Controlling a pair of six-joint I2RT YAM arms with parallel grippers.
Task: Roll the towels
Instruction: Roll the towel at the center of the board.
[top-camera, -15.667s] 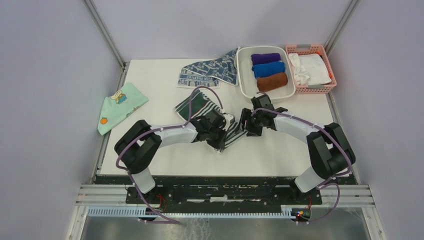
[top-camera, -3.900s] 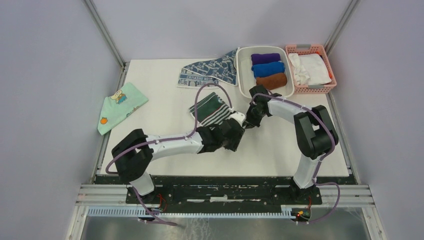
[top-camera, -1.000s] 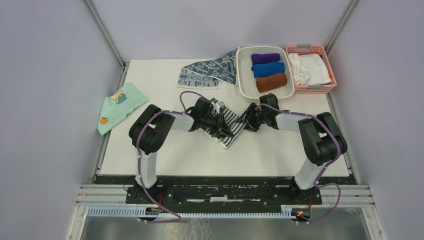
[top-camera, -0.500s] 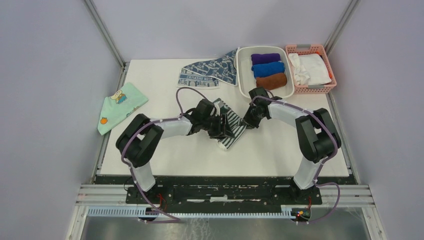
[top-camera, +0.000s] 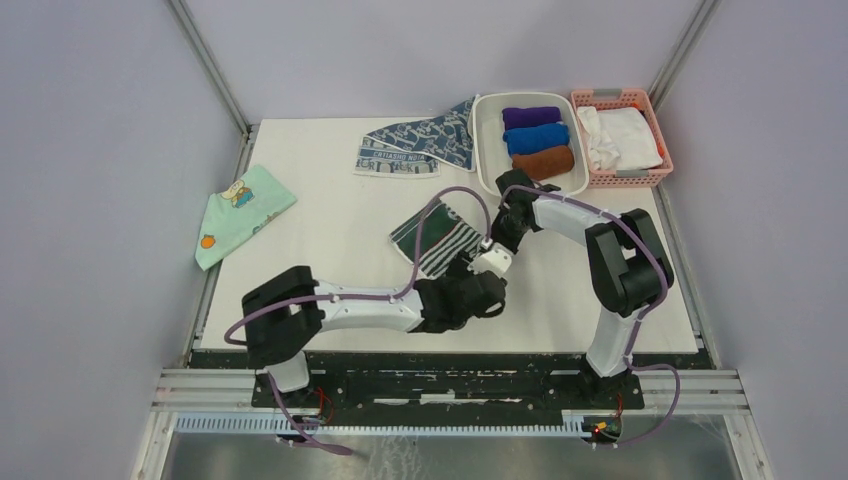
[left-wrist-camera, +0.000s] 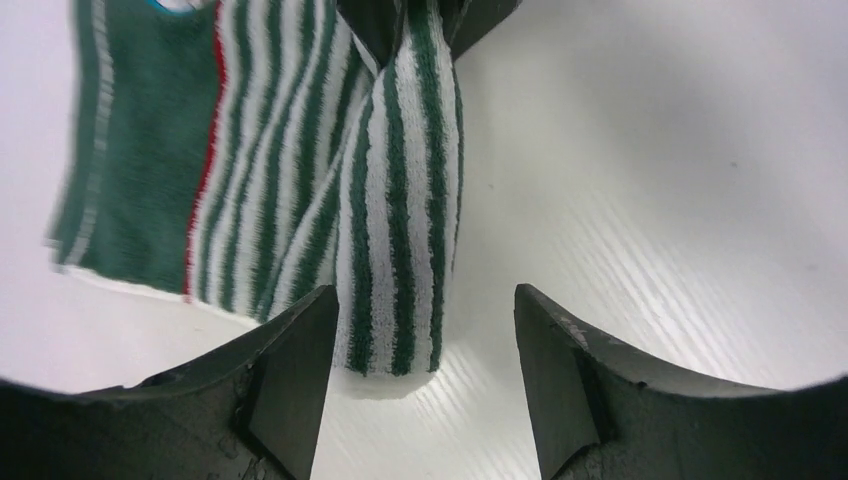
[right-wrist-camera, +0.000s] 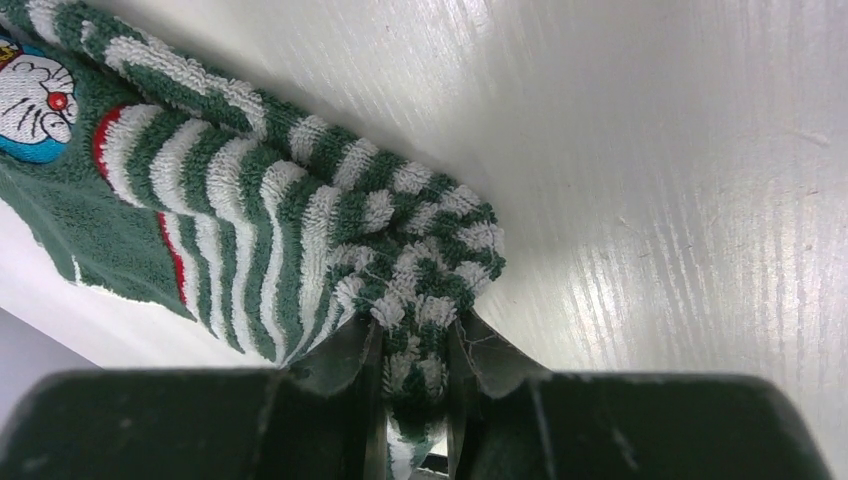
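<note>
At the near edge of the table (top-camera: 320, 210), the left gripper (left-wrist-camera: 422, 330) has backed off the cloth since half a second ago and hangs spread and empty, so I judge rolling barely begun. Just beyond, mid-table, the striped towel (top-camera: 437, 237) has one narrow folded strip whose long axis points from gripper to gripper, its far end clamped in the right gripper (right-wrist-camera: 415, 350); farthest, the blue-grey towel (top-camera: 420, 140) lies flat.

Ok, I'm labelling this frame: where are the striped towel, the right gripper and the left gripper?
striped towel (top-camera: 448, 240): top external view, middle of cloth.
right gripper (right-wrist-camera: 415, 352): right wrist view, between fingertips clamping towel.
left gripper (left-wrist-camera: 422, 305): left wrist view, between open fingertips.
</note>
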